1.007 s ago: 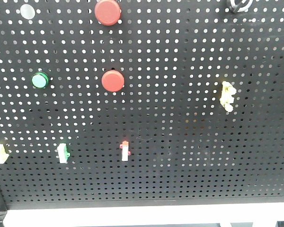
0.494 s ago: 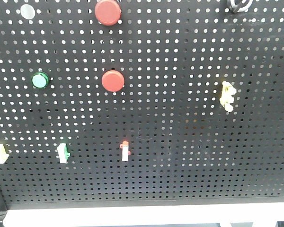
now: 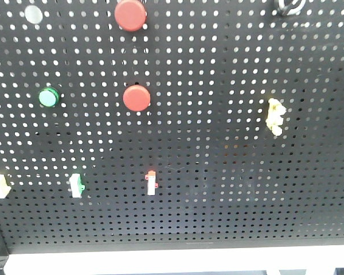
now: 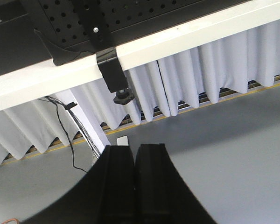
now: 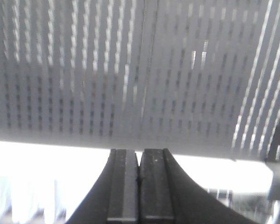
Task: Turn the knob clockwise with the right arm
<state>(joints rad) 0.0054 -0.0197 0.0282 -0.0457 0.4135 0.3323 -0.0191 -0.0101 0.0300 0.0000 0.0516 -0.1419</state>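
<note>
We see the knob (image 3: pixel 290 6) at the top right edge of the black board (image 3: pixel 218 114), half cut off. Our right pincer (image 5: pixel 139 186), pressed together, sits low before the board, so the knob lies well above it.

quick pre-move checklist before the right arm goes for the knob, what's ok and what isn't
1. Knob located: ok, the knob sits at the pegboard's top right edge, partly cut off in the front view.
2. Right claw open to grasp: not ok, its fingers are pressed together.
3. Right claw near the knob: not ok, it is absent from the front view.
4. Right wrist view sharp: not ok, blurred.
5. Left claw out of the way: ok, shut and low, below the board.
6. Knob's current angle: cannot tell.
</note>
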